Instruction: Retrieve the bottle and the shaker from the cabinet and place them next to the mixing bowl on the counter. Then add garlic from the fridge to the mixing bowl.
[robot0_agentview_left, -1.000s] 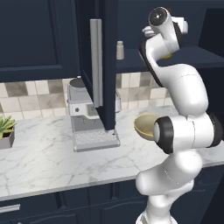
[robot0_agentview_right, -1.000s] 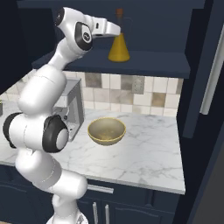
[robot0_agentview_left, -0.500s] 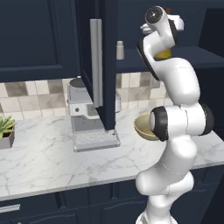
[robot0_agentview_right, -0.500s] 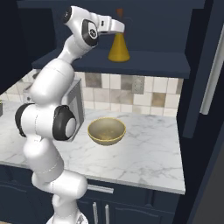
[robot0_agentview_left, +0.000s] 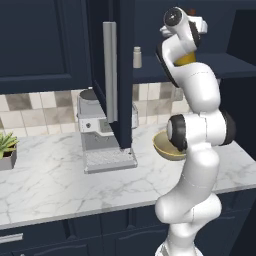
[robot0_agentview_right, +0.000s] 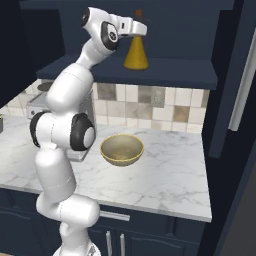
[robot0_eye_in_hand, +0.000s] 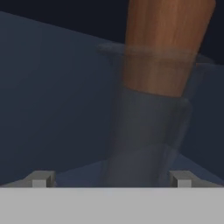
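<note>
**A:** Judging by its look, the bottle (robot0_agentview_right: 135, 54) is glass, so stiff, smooth, likely slippery and breakable. Its wide conical base should keep it steady on the cabinet (robot0_agentview_right: 150, 75) shelf, but it is too broad for the fingers; I'd take it at the thin neck, just under the reddish stopper.

**B:** That seems to be where the gripper (robot0_agentview_right: 142, 29) is. In the hand view the neck and stopper (robot0_eye_in_hand: 166, 48) rise right between the two fingertips (robot0_eye_in_hand: 42, 178), with a gap showing on each side. The jaws are spread fully and hold nothing.

**A:** Weight?

**B:** Probably moderate, bottom-heavy. Held by the neck it may swing or slip down, so a firm squeeze and a straight lift would be wise.

**A:** Any label or writing on it?

**B:** None that I can read; the amber body looks plain, and the close view is blurred.

**A:** And the rest?

**B:** The shaker (robot0_agentview_left: 137, 57) stands on the same shelf, well apart from the bottle, beside the open door with its long silver handle (robot0_agentview_left: 110, 70). It looks small, light and rigid. Below, the mixing bowl (robot0_agentview_right: 121, 149) sits on the marble counter (robot0_agentview_right: 170, 180), with a coffee machine (robot0_agentview_left: 102, 132) and a potted plant (robot0_agentview_left: 7, 148) farther along.
</note>
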